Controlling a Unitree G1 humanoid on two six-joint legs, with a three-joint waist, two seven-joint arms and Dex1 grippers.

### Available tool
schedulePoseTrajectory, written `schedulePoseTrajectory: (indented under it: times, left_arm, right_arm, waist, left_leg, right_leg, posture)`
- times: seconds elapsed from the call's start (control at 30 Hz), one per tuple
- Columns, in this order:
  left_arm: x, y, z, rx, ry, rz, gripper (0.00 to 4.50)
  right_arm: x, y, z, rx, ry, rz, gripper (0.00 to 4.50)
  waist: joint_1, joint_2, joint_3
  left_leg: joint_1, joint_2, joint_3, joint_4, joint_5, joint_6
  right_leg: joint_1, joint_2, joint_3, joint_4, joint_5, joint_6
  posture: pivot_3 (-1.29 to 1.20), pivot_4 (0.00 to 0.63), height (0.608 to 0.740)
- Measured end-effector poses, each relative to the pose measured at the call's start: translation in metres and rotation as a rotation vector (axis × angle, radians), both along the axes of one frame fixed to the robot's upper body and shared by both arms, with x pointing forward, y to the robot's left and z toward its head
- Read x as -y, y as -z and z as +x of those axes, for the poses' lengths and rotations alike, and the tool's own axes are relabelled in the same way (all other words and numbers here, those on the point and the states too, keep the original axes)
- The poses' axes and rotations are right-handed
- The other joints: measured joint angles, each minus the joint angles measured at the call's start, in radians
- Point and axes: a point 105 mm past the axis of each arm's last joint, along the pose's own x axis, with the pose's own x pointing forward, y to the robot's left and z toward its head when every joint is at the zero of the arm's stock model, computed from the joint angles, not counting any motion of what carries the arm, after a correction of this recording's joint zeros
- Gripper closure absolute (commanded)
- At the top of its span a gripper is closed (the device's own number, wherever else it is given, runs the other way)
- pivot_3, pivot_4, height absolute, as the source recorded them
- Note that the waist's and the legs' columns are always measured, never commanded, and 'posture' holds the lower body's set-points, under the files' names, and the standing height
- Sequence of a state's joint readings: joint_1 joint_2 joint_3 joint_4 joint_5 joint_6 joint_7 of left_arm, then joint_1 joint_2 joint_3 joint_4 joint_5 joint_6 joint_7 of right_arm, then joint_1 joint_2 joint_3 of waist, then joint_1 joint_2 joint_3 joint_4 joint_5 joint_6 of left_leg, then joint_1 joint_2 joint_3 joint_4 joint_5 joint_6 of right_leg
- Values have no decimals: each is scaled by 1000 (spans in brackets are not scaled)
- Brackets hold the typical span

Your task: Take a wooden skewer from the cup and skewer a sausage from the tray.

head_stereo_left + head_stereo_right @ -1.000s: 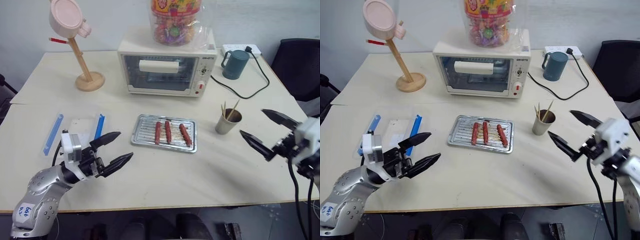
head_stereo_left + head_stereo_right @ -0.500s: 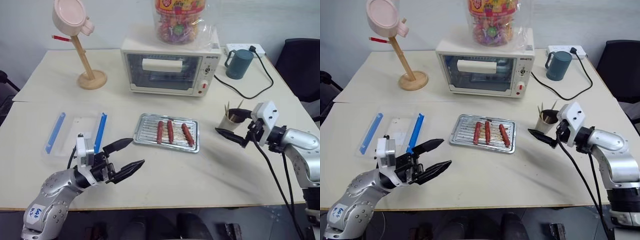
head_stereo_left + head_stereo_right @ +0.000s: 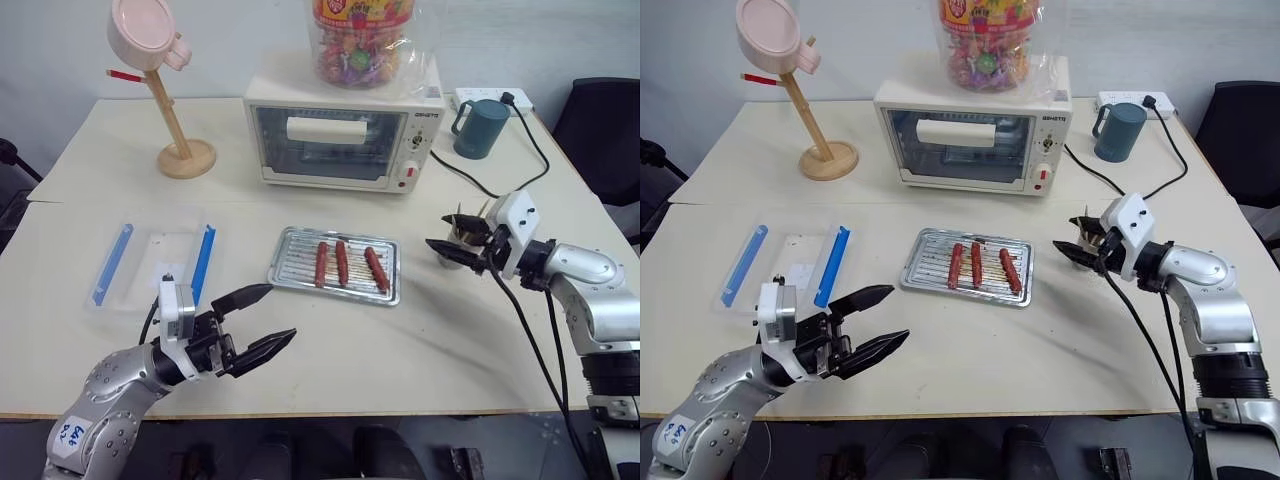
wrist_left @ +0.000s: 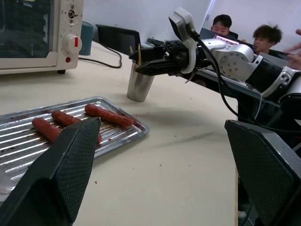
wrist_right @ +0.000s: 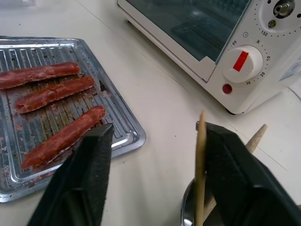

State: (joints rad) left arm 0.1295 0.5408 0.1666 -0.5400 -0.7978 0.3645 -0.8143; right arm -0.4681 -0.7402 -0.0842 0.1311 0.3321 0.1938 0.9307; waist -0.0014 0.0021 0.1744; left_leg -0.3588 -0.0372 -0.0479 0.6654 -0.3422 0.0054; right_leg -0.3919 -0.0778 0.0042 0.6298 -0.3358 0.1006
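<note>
The grey-beige cup (image 4: 140,87) stands to the right of the silver tray (image 3: 285,270) and holds several wooden skewers (image 4: 139,54). My right gripper (image 3: 450,232) reaches in from the right at the height of the skewer tops, its fingers apart. One skewer (image 5: 201,165) stands between them, right beside one finger (image 5: 235,174). Three reddish-brown sausages (image 3: 341,262) lie side by side on the tray. My left gripper (image 3: 278,313) hovers open and empty over the table's front, left of the tray.
A white toaster oven (image 3: 345,130) with a candy jar on top stands behind the tray. A teal mug (image 3: 475,128) and a black cable lie at the back right. A clear box with blue clips (image 3: 155,260) sits left; a pink cup hangs on a wooden stand (image 3: 175,130).
My right gripper has moved forward and left from the table's right edge to the cup, and its fingers have narrowed around the skewer tops. The left gripper has moved a little to the right and toward the front edge.
</note>
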Motion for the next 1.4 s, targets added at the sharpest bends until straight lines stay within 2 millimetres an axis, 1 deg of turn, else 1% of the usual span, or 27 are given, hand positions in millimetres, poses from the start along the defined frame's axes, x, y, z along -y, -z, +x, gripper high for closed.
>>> schedulePoseTrajectory:
  times: [0.1,0.13,0.17,0.23,0.33,0.43,0.5,0.63,0.67,0.8,0.83,0.87,0.9,0.93,1.0,1.07,1.1,1.13,1.2,1.27,1.37,1.4]
  left_arm:
    - [2,-3,-1,16,21,5,0]
    - [3,-3,-1,18,28,5,0]
    - [4,-4,-1,22,36,5,0]
    - [5,-7,0,37,48,6,0]
    - [6,-9,0,48,56,7,0]
    - [8,-9,1,53,72,8,0]
    - [9,-9,2,61,86,8,0]
    - [9,-10,7,78,92,-8,0]
    - [10,-12,9,86,97,-15,0]
    - [19,-20,15,109,152,-39,0]
    - [21,-21,17,110,163,-49,0]
    - [23,-24,20,110,165,-80,0]
    - [25,-27,24,114,162,-103,0]
    - [29,-33,27,126,169,-139,0]
    - [35,-44,32,155,178,-178,0]
    - [45,-54,38,188,191,-233,0]
    - [49,-58,41,197,193,-257,0]
    - [56,-63,43,215,203,-277,0]
    - [63,-66,51,226,176,-312,0]
    - [69,-69,60,237,140,-339,0]
    - [72,-70,64,246,107,-347,0]
    - [75,-69,66,239,96,-357,0]
  right_arm:
    - [1,-1,1,7,0,0,3465]
    - [1,-1,1,10,-2,-1,3646]
    - [2,0,2,10,0,-6,3962]
    - [3,-5,4,31,-3,-17,4415]
    - [2,-13,6,53,-22,-23,4470]
    - [7,-18,2,37,-46,-32,4470]
    - [10,-28,-1,38,-62,-3,4470]
    - [15,-59,-11,32,-115,61,4470]
    - [16,-72,-13,40,-132,86,4470]
    - [10,-138,-23,162,-195,191,4470]
    - [7,-148,-26,179,-211,213,4470]
    - [1,-159,-29,184,-246,301,4470]
    - [-6,-166,-31,192,-284,382,4470]
    - [-19,-167,-33,165,-344,483,4470]
    - [-40,-161,-33,92,-418,614,4470]
    - [-63,-146,-34,19,-470,747,4470]
    - [-74,-139,-35,-13,-491,784,4470]
    - [-87,-129,-35,-69,-511,820,4470]
    - [-100,-122,-39,-110,-530,879,4470]
    - [-112,-120,-48,-139,-568,919,4470]
    - [-116,-122,-54,-142,-579,966,4470]
    - [-116,-119,-56,-153,-577,988,4470]
  waist:
    - [0,0,0]
    - [0,0,0]
    - [-1,0,0]
    - [-2,0,0]
    - [-2,0,0]
    - [0,0,0]
    - [1,0,0]
    - [1,0,0]
    - [1,0,0]
    - [-3,1,1]
    - [-2,1,1]
    - [-2,1,1]
    - [-2,0,1]
    - [-2,0,1]
    - [-1,-1,1]
    - [1,-1,1]
    - [3,-1,1]
    - [3,-1,1]
    - [3,-1,1]
    - [0,-1,1]
    - [-1,-1,1]
    - [-1,-1,1]
  left_leg:
    - [0,0,0,0,0,0]
    - [0,0,0,0,0,0]
    - [0,0,0,0,0,0]
    - [0,0,0,0,0,0]
    - [0,0,0,0,0,0]
    - [0,0,0,0,0,0]
    - [0,0,0,0,0,0]
    - [-1,0,0,0,0,0]
    - [-1,0,0,0,0,0]
    - [0,1,0,0,0,0]
    - [0,1,0,-1,0,0]
    - [0,1,-1,-1,0,0]
    - [-1,1,-1,0,0,0]
    - [-1,1,-1,0,0,-1]
    - [-2,1,-1,1,1,-1]
    - [-3,1,-1,2,1,-1]
    - [-4,0,-2,3,1,-1]
    - [-12,0,-3,9,1,-1]
    - [-18,-2,-3,15,1,-1]
    - [-20,-3,-3,16,1,-1]
    - [-19,-3,-3,17,1,-1]
    - [-19,-2,-3,17,1,-1]
  right_leg:
    - [0,0,0,0,0,0]
    - [0,0,0,0,0,0]
    - [0,0,0,0,0,0]
    - [0,0,0,0,0,0]
    - [0,0,0,0,0,0]
    - [0,0,0,0,0,0]
    - [0,0,0,0,0,0]
    - [0,0,-1,0,0,0]
    - [0,0,-1,0,0,0]
    - [-1,0,0,0,0,0]
    - [-1,0,-1,0,0,0]
    - [0,0,-1,-1,0,0]
    - [0,0,-1,0,0,0]
    - [0,0,-1,0,0,0]
    - [-1,0,-2,1,0,0]
    - [-2,0,-2,2,0,0]
    - [-3,0,-3,4,0,0]
    - [-8,0,-4,9,1,1]
    - [-16,-1,-4,16,1,1]
    - [-17,-1,-3,15,1,2]
    - [-17,-1,-2,15,1,2]
    - [-17,-1,-2,14,1,2]
  posture:
    - [0,150,740]
    - [0,150,740]
    - [0,150,740]
    - [0,150,740]
    - [0,150,740]
    - [0,150,740]
    - [0,150,740]
    - [0,150,740]
    - [0,150,740]
    - [0,150,740]
    - [0,150,740]
    - [0,150,740]
    - [0,150,740]
    - [0,150,740]
    - [0,150,740]
    - [0,150,740]
    - [0,150,740]
    - [0,150,740]
    - [0,150,740]
    - [0,150,740]
    - [0,150,740]
    - [0,150,740]
